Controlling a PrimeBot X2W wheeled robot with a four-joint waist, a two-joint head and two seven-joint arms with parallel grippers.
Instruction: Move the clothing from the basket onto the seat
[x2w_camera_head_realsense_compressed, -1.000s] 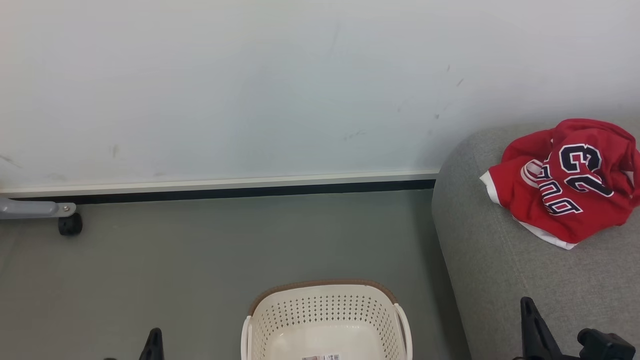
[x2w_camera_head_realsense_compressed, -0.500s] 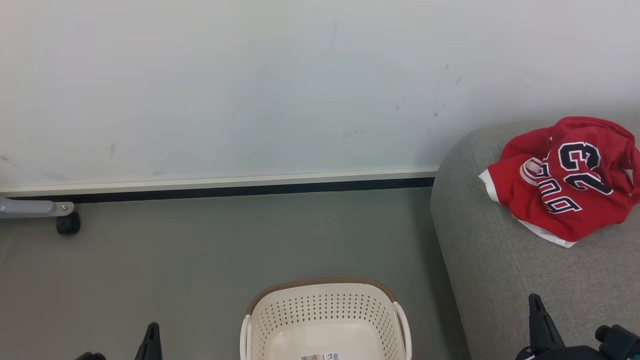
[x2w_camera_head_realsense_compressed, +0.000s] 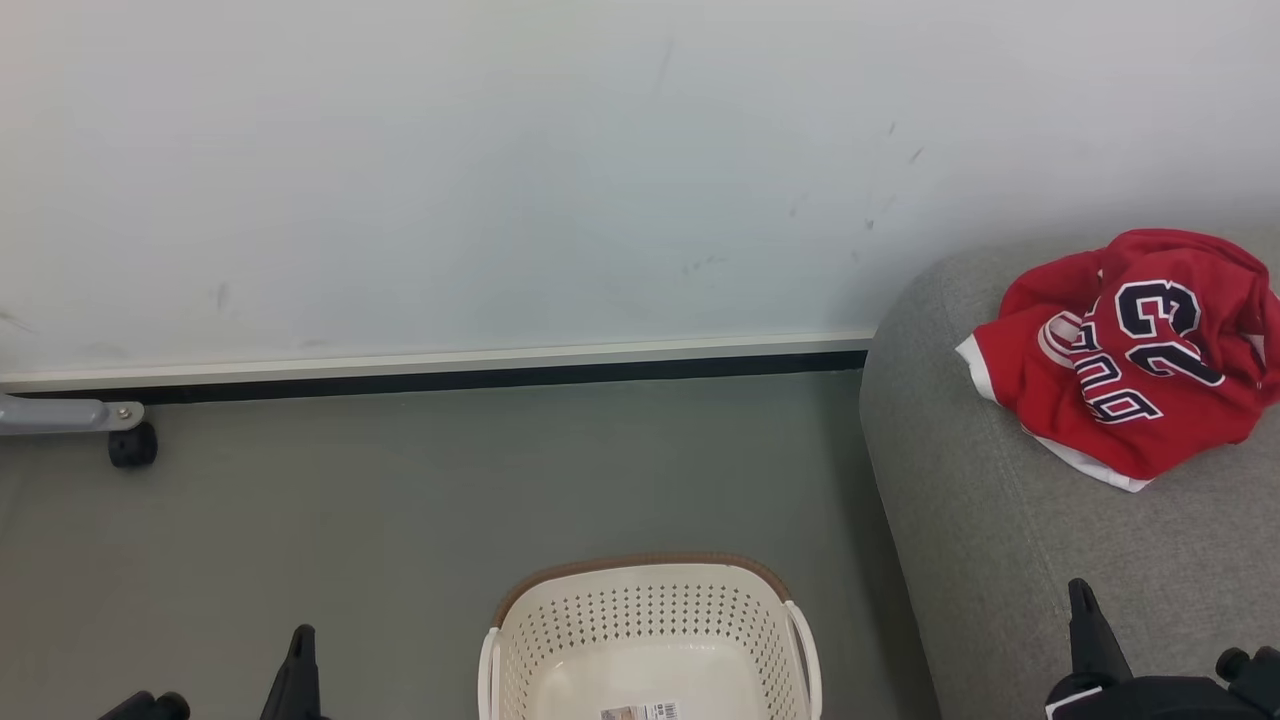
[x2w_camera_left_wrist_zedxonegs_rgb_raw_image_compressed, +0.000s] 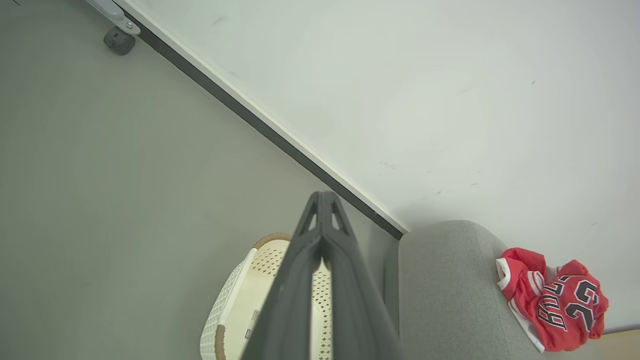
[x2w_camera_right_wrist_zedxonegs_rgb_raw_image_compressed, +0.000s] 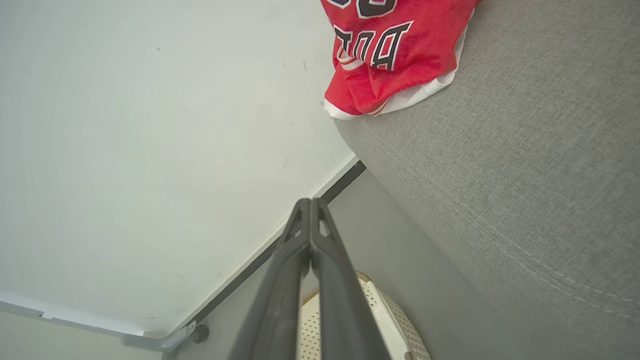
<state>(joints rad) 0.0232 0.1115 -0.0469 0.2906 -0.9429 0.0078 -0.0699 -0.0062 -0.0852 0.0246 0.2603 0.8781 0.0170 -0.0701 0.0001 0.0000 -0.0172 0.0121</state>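
The red clothing (x2w_camera_head_realsense_compressed: 1135, 355) with number 23 lies crumpled on the grey seat (x2w_camera_head_realsense_compressed: 1000, 530) at the right; it also shows in the left wrist view (x2w_camera_left_wrist_zedxonegs_rgb_raw_image_compressed: 555, 305) and the right wrist view (x2w_camera_right_wrist_zedxonegs_rgb_raw_image_compressed: 395, 55). The cream basket (x2w_camera_head_realsense_compressed: 648, 640) stands on the floor at bottom centre, with just a label on its bottom in the part I see. My left gripper (x2w_camera_head_realsense_compressed: 298, 660) is at the lower left, left of the basket, shut with nothing in it (x2w_camera_left_wrist_zedxonegs_rgb_raw_image_compressed: 322, 200). My right gripper (x2w_camera_head_realsense_compressed: 1085, 625) is low over the seat's front, shut and holding nothing (x2w_camera_right_wrist_zedxonegs_rgb_raw_image_compressed: 310, 205).
A white wall (x2w_camera_head_realsense_compressed: 500, 180) with a dark baseboard (x2w_camera_head_realsense_compressed: 450, 380) runs behind the grey floor (x2w_camera_head_realsense_compressed: 350, 520). A grey metal leg with a black caster (x2w_camera_head_realsense_compressed: 130, 445) stands at the far left by the wall.
The whole head view has shifted slightly, so the camera moved. My right gripper sits slightly higher and further right in the view; the left one shows a little more. The clothing has not moved.
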